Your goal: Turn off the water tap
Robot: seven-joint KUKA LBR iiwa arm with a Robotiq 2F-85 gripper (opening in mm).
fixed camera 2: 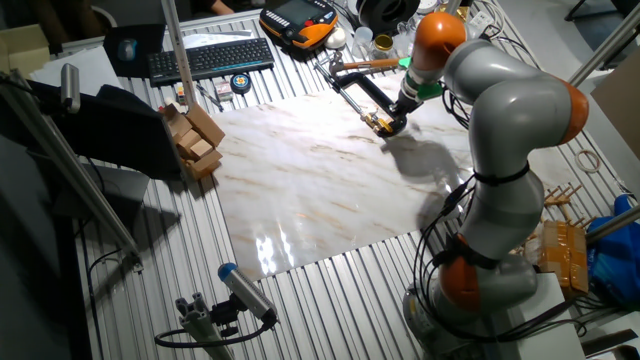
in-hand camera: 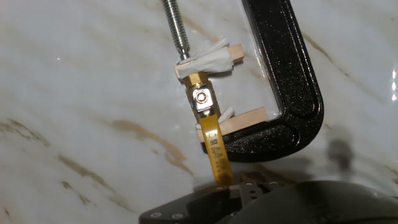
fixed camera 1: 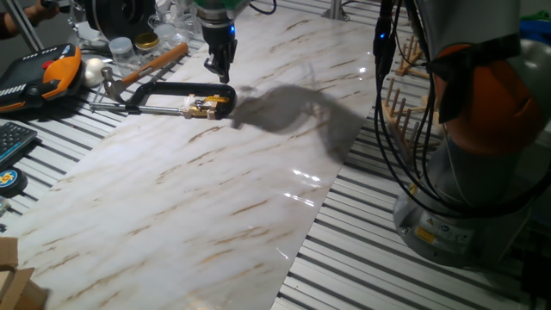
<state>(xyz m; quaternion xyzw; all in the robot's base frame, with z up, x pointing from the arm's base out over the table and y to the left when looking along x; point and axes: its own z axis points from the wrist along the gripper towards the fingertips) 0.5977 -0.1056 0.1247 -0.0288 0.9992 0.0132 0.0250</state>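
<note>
The water tap (in-hand camera: 202,99) is a small brass valve with a yellow lever handle (in-hand camera: 214,149). It is pinched between two wooden strips in the jaw of a black C-clamp (in-hand camera: 298,81) lying on the marble board. The tap (fixed camera 1: 205,106) sits at the clamp's (fixed camera 1: 172,89) right end, and it also shows in the other fixed view (fixed camera 2: 380,122). My gripper (fixed camera 1: 220,71) hangs just above and behind the tap, fingers pointing down. In the hand view only the gripper's dark body (in-hand camera: 249,190) shows at the bottom edge, with the lever's tip reaching it. The fingers are shut.
A wooden-handled hammer (fixed camera 1: 155,58), jars (fixed camera 1: 125,47) and an orange teach pendant (fixed camera 1: 56,73) lie behind the clamp. A keyboard (fixed camera 2: 210,55) and wooden blocks (fixed camera 2: 195,140) stand off the board's left side. A wooden peg rack (fixed camera 1: 405,103) and cables flank the robot base.
</note>
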